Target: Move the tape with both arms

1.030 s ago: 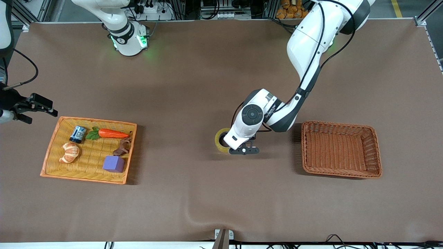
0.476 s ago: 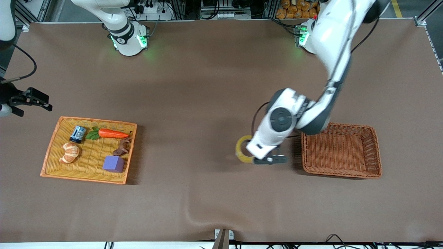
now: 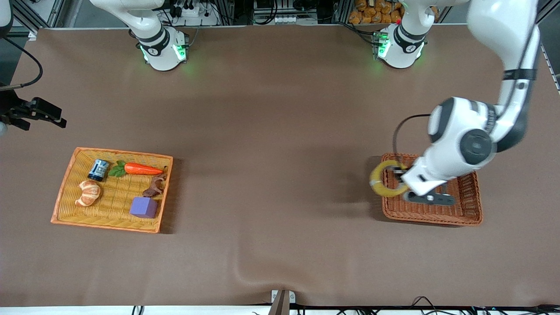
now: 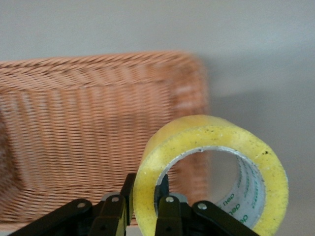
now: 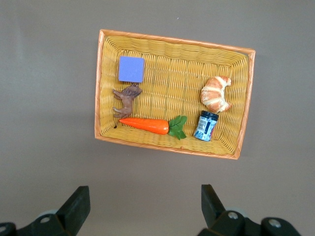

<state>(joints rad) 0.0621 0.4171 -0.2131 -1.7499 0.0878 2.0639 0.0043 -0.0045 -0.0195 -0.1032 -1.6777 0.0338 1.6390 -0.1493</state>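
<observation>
the left gripper (image 3: pixel 404 186) is pinching the wall of the tape (image 3: pixel 387 179), one finger inside the ring, and is carrying it in the air over the edge of the brown basket (image 3: pixel 474 210). release into the basket is not yet done. the right gripper (image 5: pixel 142 209) is waiting, fingers wide and empty, over the table beside the orange tray (image 3: pixel 61 203).

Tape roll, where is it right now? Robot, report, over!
Left gripper shut on tape roll, up over brown basket's rim. Right gripper open, waiting above table near yellow tray. Nothing in the way.
</observation>
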